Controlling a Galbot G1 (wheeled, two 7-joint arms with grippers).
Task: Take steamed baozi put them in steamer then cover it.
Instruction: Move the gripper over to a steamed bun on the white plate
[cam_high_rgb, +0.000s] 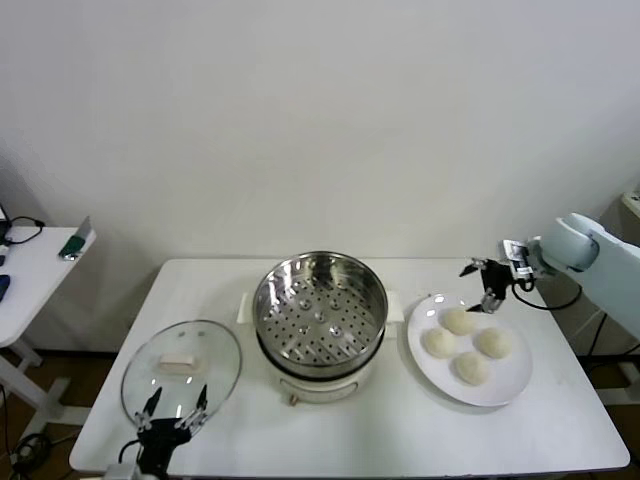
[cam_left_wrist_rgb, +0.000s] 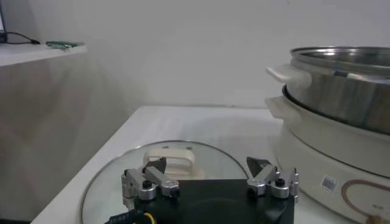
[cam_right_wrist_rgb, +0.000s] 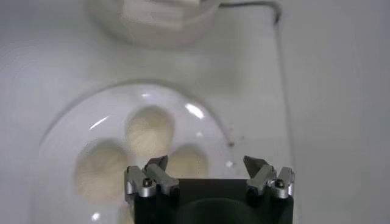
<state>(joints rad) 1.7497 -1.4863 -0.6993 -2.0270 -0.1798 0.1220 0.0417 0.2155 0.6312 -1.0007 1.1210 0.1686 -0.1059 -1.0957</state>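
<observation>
first pickup is pending: the right hand (cam_high_rgb: 484, 287), spread wide and empty, is poised above the steamed baozi (cam_high_rgb: 459, 320) (four, on the plate (cam_high_rgb: 513, 385)); a descent onto one is called for.

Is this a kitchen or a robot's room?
Probably a robot test room set up like a kitchen: a steamer and a plate of baozi sit on a plain white table by a bare wall, with no stove or sink in view.

Baozi (cam_high_rgb: 465, 343) on plate (cam_high_rgb: 512, 389), right of steamer (cam_high_rgb: 320, 310)
</observation>
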